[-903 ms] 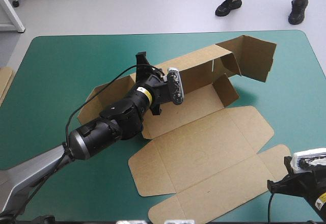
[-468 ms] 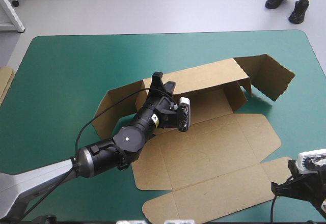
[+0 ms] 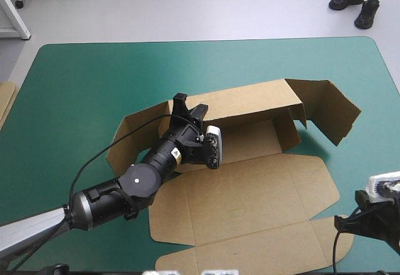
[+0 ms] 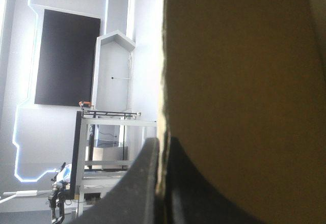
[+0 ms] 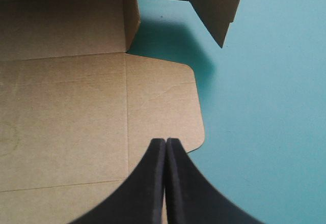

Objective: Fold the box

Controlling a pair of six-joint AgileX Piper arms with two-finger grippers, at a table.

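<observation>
Where the teal-green counter (image 3: 75, 87) runs from its middle toward the right edge, I see the brown box (image 3: 250, 187) lying mostly flat, its far long wall raised. My left claw (image 3: 190, 107) pinches that wall's top edge (board sandwiched between both black fingers), while my right claw (image 5: 166, 145) hangs fully closed and empty over the near right flap.

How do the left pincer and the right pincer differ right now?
The left pincer is shut on the raised far wall of the box, with the board edge pinched in it. The right pincer is shut on nothing. The left pincer works at the middle of the table. The right pincer sits at its near right corner, over a flat rounded flap. Both are shut.
</observation>
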